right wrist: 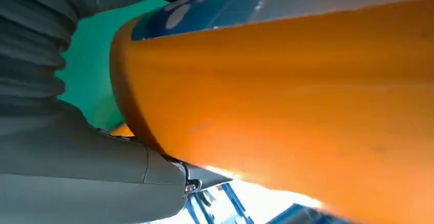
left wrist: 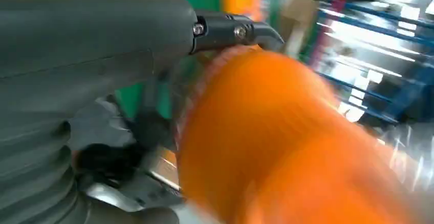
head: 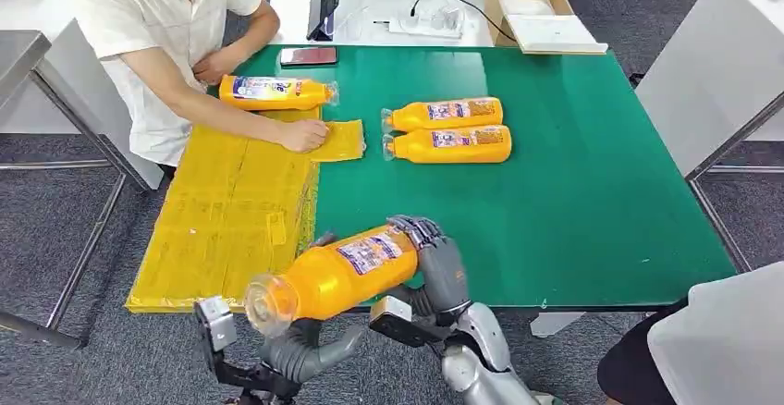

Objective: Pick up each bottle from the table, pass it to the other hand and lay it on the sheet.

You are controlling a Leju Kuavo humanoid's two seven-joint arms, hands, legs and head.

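Far end of the green-topped table (head: 592, 192), an open brown cardboard box (head: 529, 3) sits with white sheets of paper inside it, a black phone (head: 308, 55) lying flat near the far left corner. On the green surface two orange plastic bottles with printed labels lie side by side, touching: the farther one (head: 444, 112) and the nearer one (head: 450, 144), caps pointing left. Over on the left, a wide yellow sheet (head: 231, 211) covers the table's left side, and a third orange bottle (head: 275, 92) lies at its far end, just beside the arm of a person in a white shirt (head: 153, 26), whose hand (head: 303, 134) presses down on a small yellow pouch (head: 340, 141) at the sheet's right edge. Now to the action at the near edge: a fourth orange bottle (head: 333, 276) is up off the table, tilted, base end toward the robot's right, clear cap end jutting out low left. The right hand (head: 433, 255) has its dark fingers wrapped over the base end, a firm hold. The left hand (head: 305, 349) sits under the bottle near its neck; the left wrist view shows its thumb against the blurred orange body, and whether it truly grips I cannot tell.
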